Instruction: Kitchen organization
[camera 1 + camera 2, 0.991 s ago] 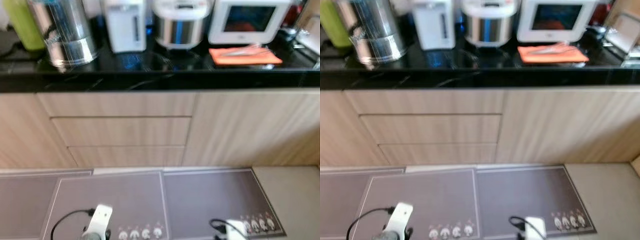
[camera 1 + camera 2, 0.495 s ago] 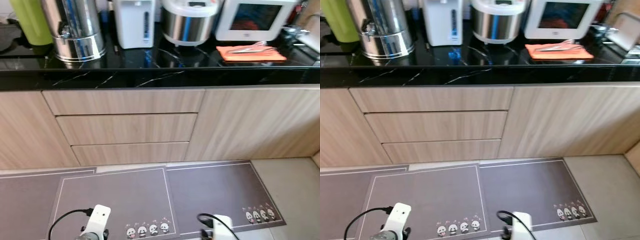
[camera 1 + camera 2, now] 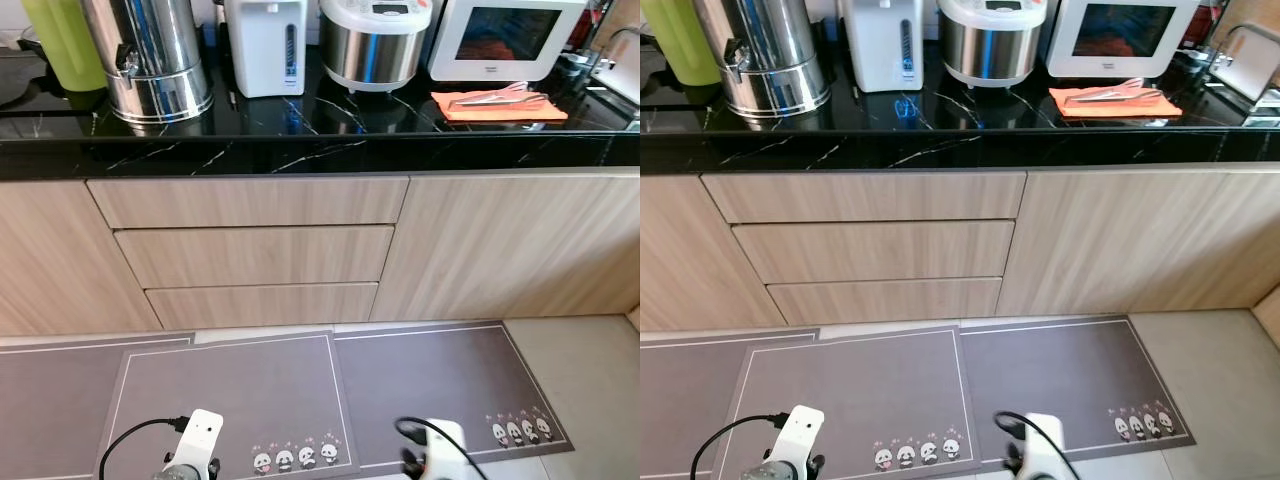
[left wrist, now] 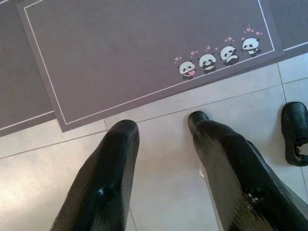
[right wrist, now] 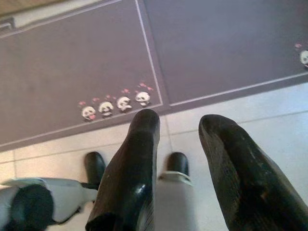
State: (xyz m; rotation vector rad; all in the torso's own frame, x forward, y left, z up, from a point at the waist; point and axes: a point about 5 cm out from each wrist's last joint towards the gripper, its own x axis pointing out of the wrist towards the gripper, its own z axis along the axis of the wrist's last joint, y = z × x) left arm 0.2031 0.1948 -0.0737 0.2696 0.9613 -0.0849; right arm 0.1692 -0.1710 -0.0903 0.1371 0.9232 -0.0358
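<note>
I'm standing square to the black counter [image 3: 320, 150], which runs across the upper part of the head views, and both arms hang low at the bottom edge. The left gripper [image 4: 163, 139] points down at pale floor tiles [image 4: 159, 192] just off the edge of the grey panda mat [image 4: 134, 53]; its two fingers stand apart with nothing between them. The right gripper [image 5: 180, 134] hangs the same way, fingers spread and empty, over the seam where two mats meet. My read is that they hang there simply because I'm carrying nothing.

The task names no single item, so I take the counter's load as the things to sort. At upper left stand a green jug [image 3: 62, 45] and a steel urn [image 3: 150, 60] with its tap facing out. Just right of it are a white hot-water dispenser [image 3: 265, 45] and a rice cooker [image 3: 375, 42], lid down, so I can't say what's inside any of them. At upper right, a white oven [image 3: 505, 38] with its door shut, and in front of it an orange cloth [image 3: 498, 104] with metal tongs [image 3: 495, 96] lying on top, likely parked there to keep the stone clean.

Below, three drawers [image 3: 250, 255] and a cupboard door [image 3: 500, 245] are all closed, contents hidden.
</note>
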